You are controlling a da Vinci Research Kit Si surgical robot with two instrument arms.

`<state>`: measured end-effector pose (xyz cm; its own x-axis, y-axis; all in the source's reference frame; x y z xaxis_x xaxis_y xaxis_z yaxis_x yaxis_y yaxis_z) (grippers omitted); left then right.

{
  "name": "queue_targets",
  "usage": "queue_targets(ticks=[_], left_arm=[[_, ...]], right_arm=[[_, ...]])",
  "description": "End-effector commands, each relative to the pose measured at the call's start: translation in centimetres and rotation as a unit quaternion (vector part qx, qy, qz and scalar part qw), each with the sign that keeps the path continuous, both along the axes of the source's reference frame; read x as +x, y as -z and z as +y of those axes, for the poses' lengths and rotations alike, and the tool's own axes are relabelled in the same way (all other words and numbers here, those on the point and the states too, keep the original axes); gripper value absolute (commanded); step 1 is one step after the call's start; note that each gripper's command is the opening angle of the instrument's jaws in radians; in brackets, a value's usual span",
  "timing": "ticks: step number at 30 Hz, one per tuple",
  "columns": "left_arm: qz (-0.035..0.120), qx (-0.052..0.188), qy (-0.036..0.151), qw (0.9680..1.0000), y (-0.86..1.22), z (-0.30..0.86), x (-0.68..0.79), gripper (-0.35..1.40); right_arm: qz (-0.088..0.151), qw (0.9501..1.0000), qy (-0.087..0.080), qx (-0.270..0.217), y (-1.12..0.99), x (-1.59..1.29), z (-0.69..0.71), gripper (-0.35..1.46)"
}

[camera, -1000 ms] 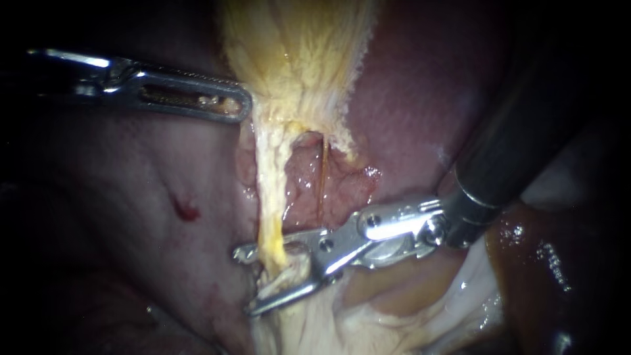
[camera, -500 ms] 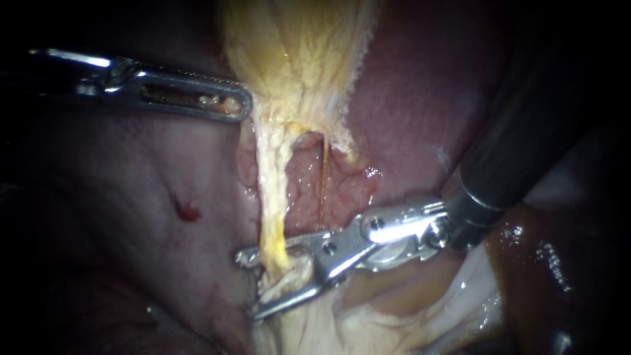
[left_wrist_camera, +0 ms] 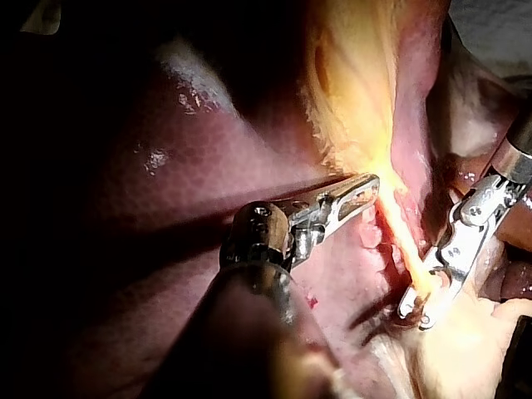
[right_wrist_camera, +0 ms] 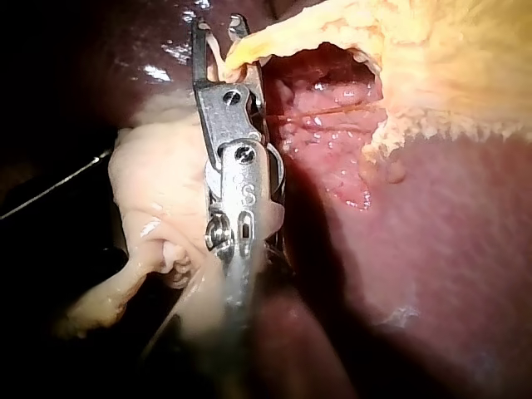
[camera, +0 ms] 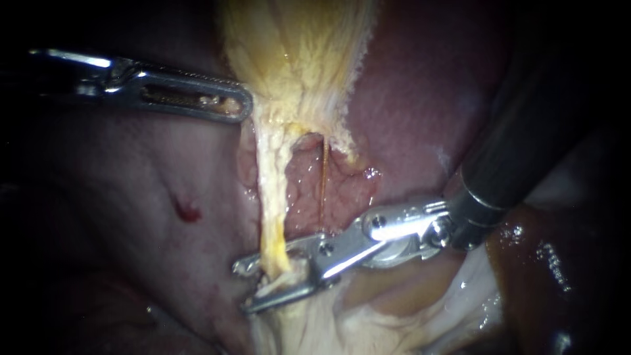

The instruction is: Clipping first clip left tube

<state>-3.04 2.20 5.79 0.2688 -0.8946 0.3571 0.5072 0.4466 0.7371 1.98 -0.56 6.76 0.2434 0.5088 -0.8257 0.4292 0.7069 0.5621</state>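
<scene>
Plainly, the task's thing, the thick pale-yellow left tube [camera: 271, 204], runs down from a fan of yellow fibrous tissue [camera: 296, 52] and passes between the two slim steel jaws of my right instrument [camera: 242, 286], whose black shaft enters from the upper right. That tool is spread: a gap shows between the jaws in the endoscope view and again in the right wrist view, with the tube deep in the fork. The tube's lowest stretch merges with the whitish lumpy tissue [camera: 309, 329] between and beneath the jaws, so I cannot tell whether both jaws touch it. Whether a clip sits in the tool is too small to make out. Just beside the left tube, a thin orange-brown thread-like tube [camera: 323, 184] runs down over a raw pink bed [camera: 302, 190] and vanishes behind the right instrument's hinge. My left instrument [camera: 240, 105], a slotted steel tool coming in from the left, lies with its tip against the edge of the yellow fibrous tissue. Only one face of it shows, so I cannot tell whether it is spread, closed or pinching. Its shaft is lost in darkness. The dark red liver [camera: 427, 98] lies around all this, its outer parts in shadow. What look like small stamped marks on the right instrument's hinge show in the right wrist view; I leave them unread
</scene>
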Motion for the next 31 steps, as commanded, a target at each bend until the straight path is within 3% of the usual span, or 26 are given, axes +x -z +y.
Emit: queue_targets(ticks=[1,7,12,18,31], left_arm=[[0.000,0.000,0.000,1.0000,0.00,0.00,0.00,-0.35],[0.000,0.000,0.000,1.0000,0.00,0.00,0.00,-0.35],[0.000,0.000,0.000,1.0000,0.00,0.00,0.00,-0.35],[0.000,0.000,0.000,1.0000,0.01,0.00,0.00,-0.35],[0.000,0.000,0.000,1.0000,0.01,0.00,0.00,-0.35]], right_arm=[[0.000,1.0000,0.000,0.000,-0.01,0.00,0.00,-0.05],[-0.008,0.9999,-0.009,0.000,-0.01,-0.04,0.03,-0.35],[-0.032,0.9986,-0.013,0.040,0.04,-0.09,0.09,-0.35],[-0.040,0.9983,-0.011,0.040,0.08,-0.12,0.12,-0.35],[-0.041,0.9983,-0.012,0.040,0.04,-0.14,0.13,-0.35]])
